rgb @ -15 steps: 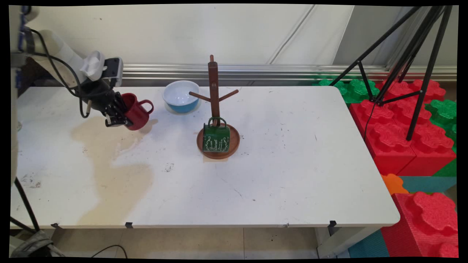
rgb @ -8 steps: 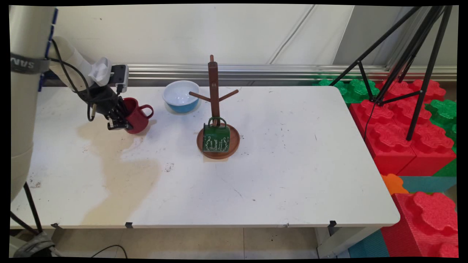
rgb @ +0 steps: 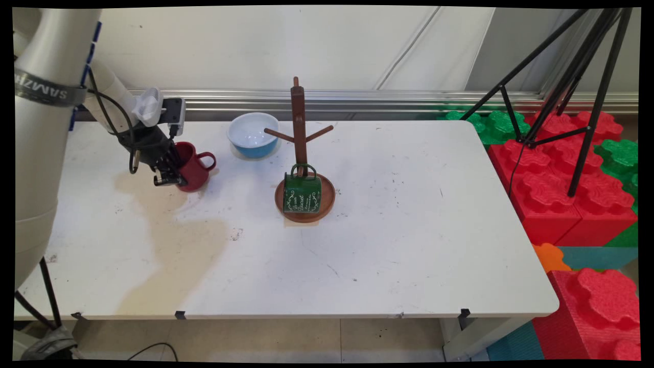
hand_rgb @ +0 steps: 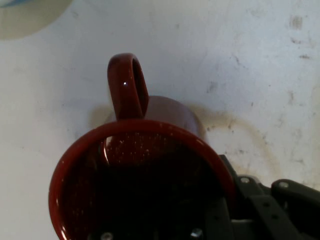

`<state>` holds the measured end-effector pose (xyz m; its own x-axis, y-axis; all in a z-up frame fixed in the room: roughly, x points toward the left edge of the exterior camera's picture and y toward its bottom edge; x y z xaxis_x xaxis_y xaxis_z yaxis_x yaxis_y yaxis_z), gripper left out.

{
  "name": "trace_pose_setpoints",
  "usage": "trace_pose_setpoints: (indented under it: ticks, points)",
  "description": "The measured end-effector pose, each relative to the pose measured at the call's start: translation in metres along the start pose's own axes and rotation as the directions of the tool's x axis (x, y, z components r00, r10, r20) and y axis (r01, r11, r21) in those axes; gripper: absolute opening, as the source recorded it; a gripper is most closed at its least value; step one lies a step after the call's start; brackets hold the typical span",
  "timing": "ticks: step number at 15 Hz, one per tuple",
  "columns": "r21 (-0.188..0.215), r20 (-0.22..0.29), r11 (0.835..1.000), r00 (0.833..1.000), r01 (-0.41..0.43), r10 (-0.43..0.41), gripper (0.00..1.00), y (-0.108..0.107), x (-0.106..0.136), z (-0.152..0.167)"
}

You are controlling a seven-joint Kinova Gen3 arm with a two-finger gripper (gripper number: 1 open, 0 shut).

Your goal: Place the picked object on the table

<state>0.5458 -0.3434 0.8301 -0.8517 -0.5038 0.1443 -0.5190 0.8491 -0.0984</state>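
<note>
My gripper [rgb: 171,173] is shut on the rim of a dark red mug [rgb: 194,166] at the table's back left, one finger inside and one outside. The mug is tilted slightly, its handle pointing right toward the blue bowl [rgb: 253,134], its base at or just above the tabletop. In the hand view the red mug [hand_rgb: 145,175] fills the lower frame with its handle [hand_rgb: 127,87] pointing up. My gripper [hand_rgb: 222,212] clamps the rim at the lower right, and the inner finger is mostly hidden in the dark of the mug.
A wooden mug tree [rgb: 299,128] stands mid-table on a round base [rgb: 327,197], with a green mug [rgb: 302,193] lying on it against the post. The arm's brownish shadow falls over the table's left. Red and green foam blocks [rgb: 552,174] and a black tripod [rgb: 587,102] stand at the right.
The hand has carried the red mug a little right and lower, toward the tabletop, and the mug now sits more upright. The bowl, mug tree and green mug have not moved.
</note>
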Motion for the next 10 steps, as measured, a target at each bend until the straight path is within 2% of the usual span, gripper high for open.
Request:
trace_pose_setpoints:
  ticks: [1, 2, 10]
  points:
    - [-0.002, 0.003, 1.0, 1.0, 0.001, -0.001, 0.0, 0.0001, 0.0002, 0.0011]
    - [-0.004, 0.005, 1.0, 1.0, 0.001, -0.001, 1.0, 0.0002, 0.0003, 0.002]
    - [-0.001, 0.015, 1.0, 1.0, -0.001, 0.001, 1.0, 0.0011, -0.0026, 0.0045]
